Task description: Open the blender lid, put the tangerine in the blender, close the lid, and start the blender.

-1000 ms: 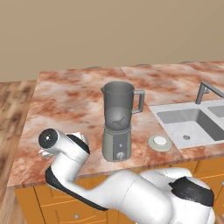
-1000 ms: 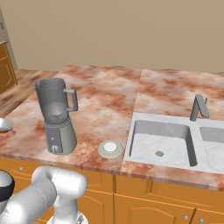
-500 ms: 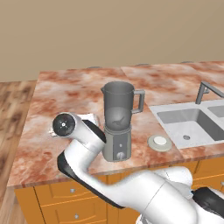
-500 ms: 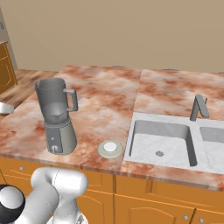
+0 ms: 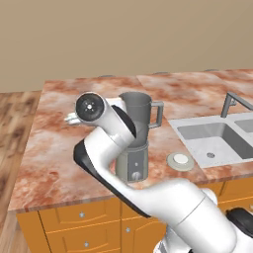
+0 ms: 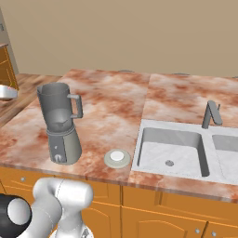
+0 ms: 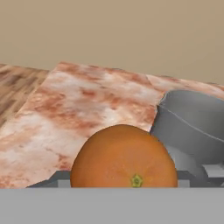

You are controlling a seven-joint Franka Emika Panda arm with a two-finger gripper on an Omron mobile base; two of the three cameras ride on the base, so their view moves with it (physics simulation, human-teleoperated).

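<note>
Two rear flanks, shared blender [image 5: 134, 138]

Blender [image 6: 61, 123] mouth stands uncovered, lid [image 6: 117, 158] on counter [image 6: 111, 107] beside.

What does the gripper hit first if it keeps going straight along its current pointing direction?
Probably nothing close. The hand view looks past the small orange tangerine held at its jaws, over bare marbled countertop toward the beige wall. The tall grey blender's open jar sits just right of that line; depth is unclear, so a graze is possible.
</note>
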